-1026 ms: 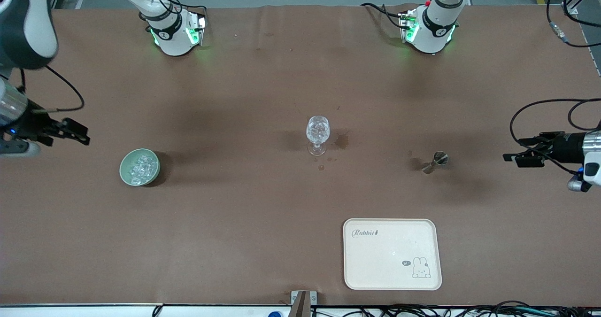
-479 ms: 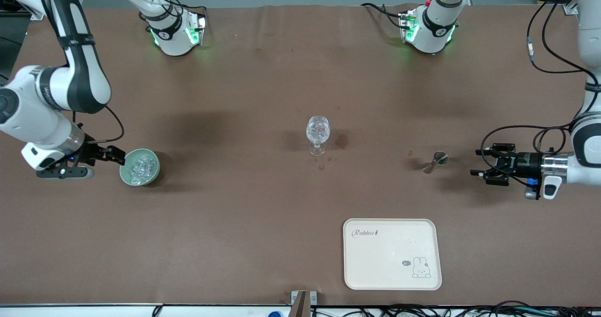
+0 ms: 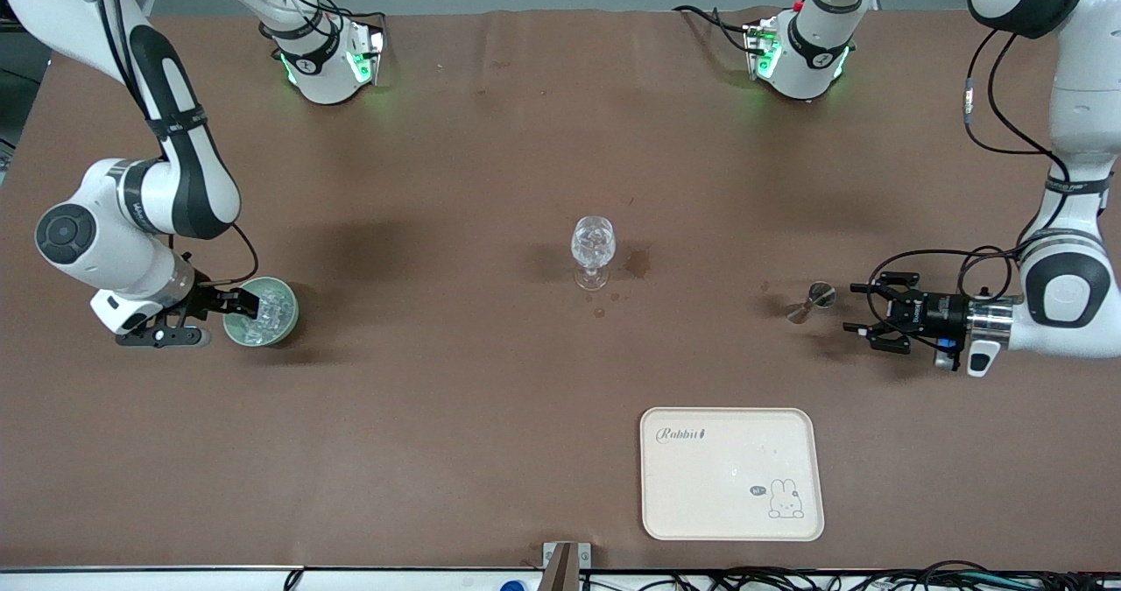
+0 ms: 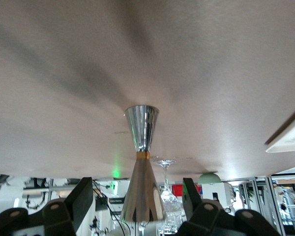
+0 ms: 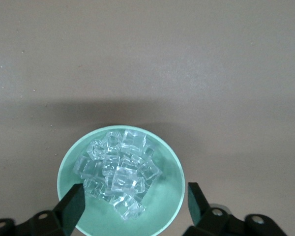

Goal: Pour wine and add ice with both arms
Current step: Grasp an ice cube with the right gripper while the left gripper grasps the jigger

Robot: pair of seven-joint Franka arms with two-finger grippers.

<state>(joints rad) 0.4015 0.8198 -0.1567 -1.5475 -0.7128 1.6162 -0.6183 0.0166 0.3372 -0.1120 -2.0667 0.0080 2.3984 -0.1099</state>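
A cream tray [image 3: 731, 473] with a little rabbit drawn on it lies on the brown desk [image 3: 438, 416], nearest to the front camera.

Farther from the camera, toward the right arm's end of the desk, sits a pale green bowl [image 3: 287, 321] full of ice [image 3: 265, 313]. The ice is a heap of small clear cubes. The right end effector [image 3: 238, 303] hangs just over the rim of the bowl. Its two fingers are spread wide and hold nothing.

Toward the left arm's end stands a small shiny metal cup [image 3: 811, 300], shaped like an hourglass, upright on the desk. The left end effector [image 3: 860, 310] is low and just beside it, fingers wide apart, not touching it.

A bit farther from the camera, in the middle of the desk, stands a clear stemmed glass [image 3: 593, 249]. Small dark wet spots [image 3: 637, 263] lie beside it.
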